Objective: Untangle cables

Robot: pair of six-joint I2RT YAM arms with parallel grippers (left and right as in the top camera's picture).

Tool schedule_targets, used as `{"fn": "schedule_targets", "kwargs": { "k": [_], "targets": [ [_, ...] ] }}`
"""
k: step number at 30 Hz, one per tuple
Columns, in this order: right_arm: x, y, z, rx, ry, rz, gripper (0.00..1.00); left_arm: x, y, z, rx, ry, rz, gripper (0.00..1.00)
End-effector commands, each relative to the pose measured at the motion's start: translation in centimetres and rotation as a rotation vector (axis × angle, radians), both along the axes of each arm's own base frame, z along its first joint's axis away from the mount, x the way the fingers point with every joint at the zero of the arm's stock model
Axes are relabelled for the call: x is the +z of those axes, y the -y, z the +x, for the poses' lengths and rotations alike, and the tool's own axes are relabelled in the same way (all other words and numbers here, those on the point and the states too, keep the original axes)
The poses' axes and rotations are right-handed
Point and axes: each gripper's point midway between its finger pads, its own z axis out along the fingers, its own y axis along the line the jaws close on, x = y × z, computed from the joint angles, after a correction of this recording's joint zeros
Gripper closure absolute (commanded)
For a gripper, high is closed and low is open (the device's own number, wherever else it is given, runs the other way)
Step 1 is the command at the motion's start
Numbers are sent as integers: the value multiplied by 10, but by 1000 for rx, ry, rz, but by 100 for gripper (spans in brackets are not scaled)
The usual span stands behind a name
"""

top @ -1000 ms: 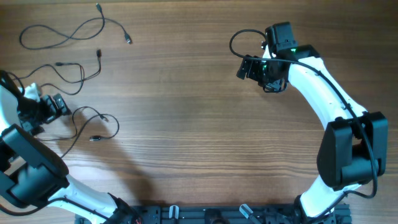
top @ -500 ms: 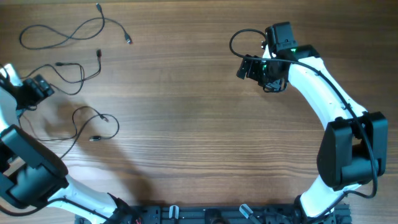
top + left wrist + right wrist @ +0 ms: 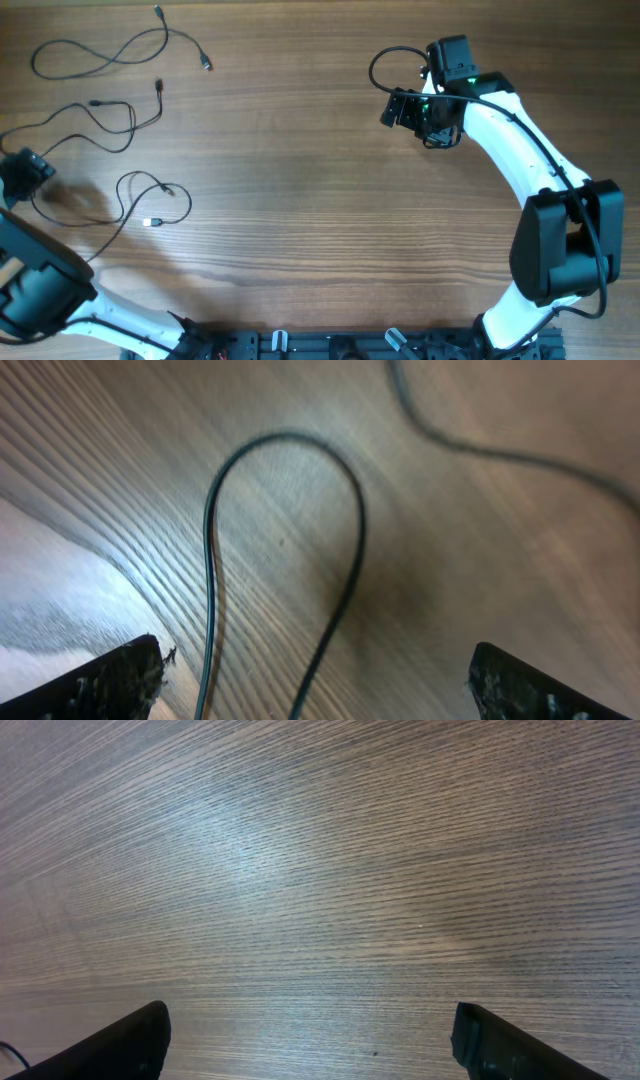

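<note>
Dark-grey thin cable loop (image 3: 285, 540) near wooden table's (image 3: 320, 230) left edge sits under left gripper's (image 3: 320, 695) parted jaws; a careless pull could snag neighbouring cords (image 3: 120, 110); right gripper (image 3: 310, 1040) jaws parted, empty.

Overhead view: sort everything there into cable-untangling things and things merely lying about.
Belongs to the job:
- top cable
- middle cable
- lower cable
- left gripper, open over a cable loop
- right gripper, open over bare wood

Not part of it:
- thick black wire on the right arm
- wooden table
</note>
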Motion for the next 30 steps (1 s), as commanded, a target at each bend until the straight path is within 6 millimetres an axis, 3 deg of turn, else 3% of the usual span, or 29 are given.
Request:
{"fn": "schedule_targets", "kwargs": {
  "k": [1, 4, 9, 13, 20, 30],
  "targets": [
    [1, -1, -1, -4, -2, 14, 8, -29, 0, -11, 28, -67, -37, 6],
    [1, -2, 0, -4, -2, 14, 8, -42, 1, -13, 27, -89, -59, 19],
    [1, -1, -2, -3, -9, 11, 8, -50, -6, -11, 35, -78, -47, 70],
    [1, -1, -2, -4, -9, 12, 8, -48, -16, -15, 55, -74, -20, 96],
    [1, -1, -2, -8, -12, 13, 8, -38, -45, -49, 145, -215, 126, 96],
    [0, -1, -3, -7, -14, 12, 8, -33, -55, -42, 104, -206, 169, 96]
  ]
}}
